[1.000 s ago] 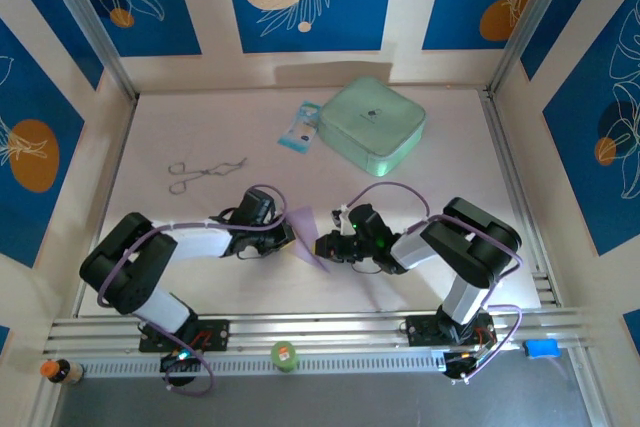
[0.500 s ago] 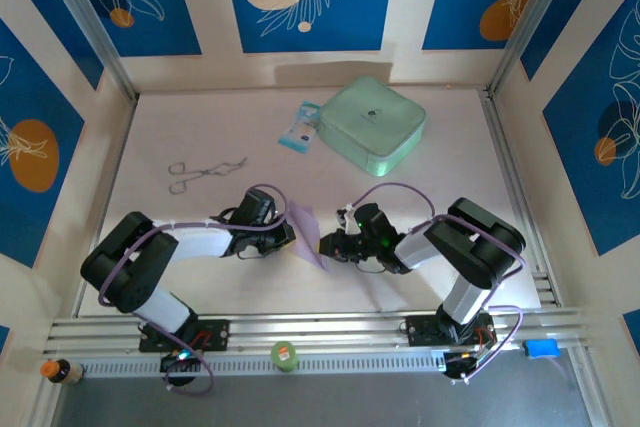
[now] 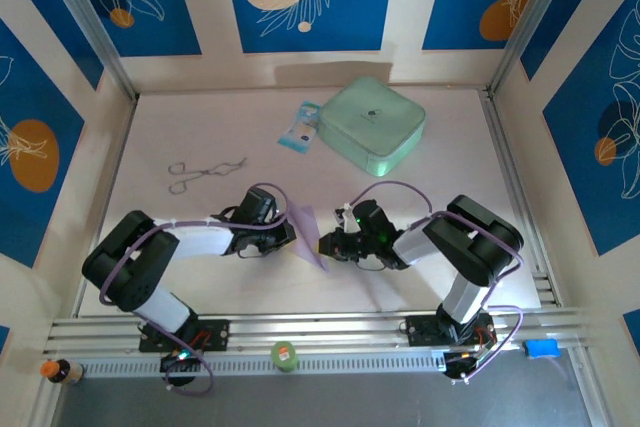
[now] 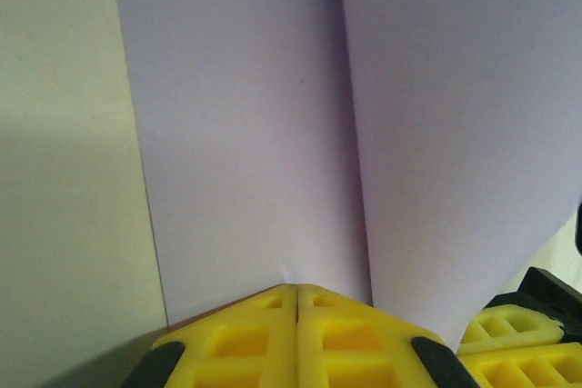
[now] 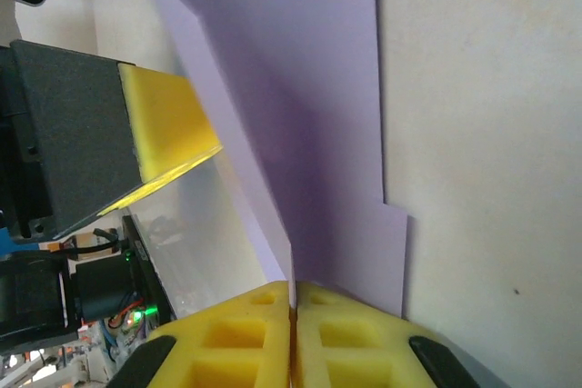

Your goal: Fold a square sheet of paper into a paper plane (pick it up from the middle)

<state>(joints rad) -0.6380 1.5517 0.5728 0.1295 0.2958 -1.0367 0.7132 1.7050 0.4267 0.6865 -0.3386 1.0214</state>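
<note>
Gently, with left gripper (image 3: 291, 237) and right gripper (image 3: 324, 244) both clamped tight on the thin creased lavender paper sheet (image 3: 306, 231) between them at near mid-table, pull evenly. Sharpen the fold without tearing, clear of the far mint-green rounded case (image 3: 372, 125).

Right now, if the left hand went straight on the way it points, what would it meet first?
The left hand is shut on the square sheet of paper, which it would push ahead. Beyond that, probably the right hand, gripping the same sheet from the opposite side; depth is unclear.
</note>
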